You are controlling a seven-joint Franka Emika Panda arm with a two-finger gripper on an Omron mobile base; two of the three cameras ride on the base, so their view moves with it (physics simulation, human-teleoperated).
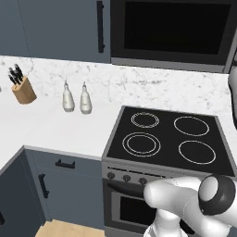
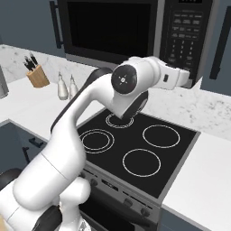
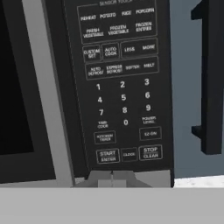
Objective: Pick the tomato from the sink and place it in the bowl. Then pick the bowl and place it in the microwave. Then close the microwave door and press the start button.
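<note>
I have the microwave (image 2: 135,31) straight ahead, built in above the stove (image 2: 135,151), and its door (image 1: 173,28) sits flush and closed, so the dark glass hides whatever is inside. To the right of the door runs the keypad (image 3: 120,83); through the hand camera I read the number keys, with the start button (image 3: 107,155) in the bottom row just above my fingertips (image 3: 111,178). The gripper (image 2: 195,81) is pinched fully together and holds nothing. It hangs close to the lower edge of the keypad; I cannot tell whether it touches. The arm rises from the base, bends over the burners and reaches out level to the right. On the counter (image 1: 51,125) left of the stove stand two pale bottles (image 1: 76,98) and a knife block (image 1: 23,89).
</note>
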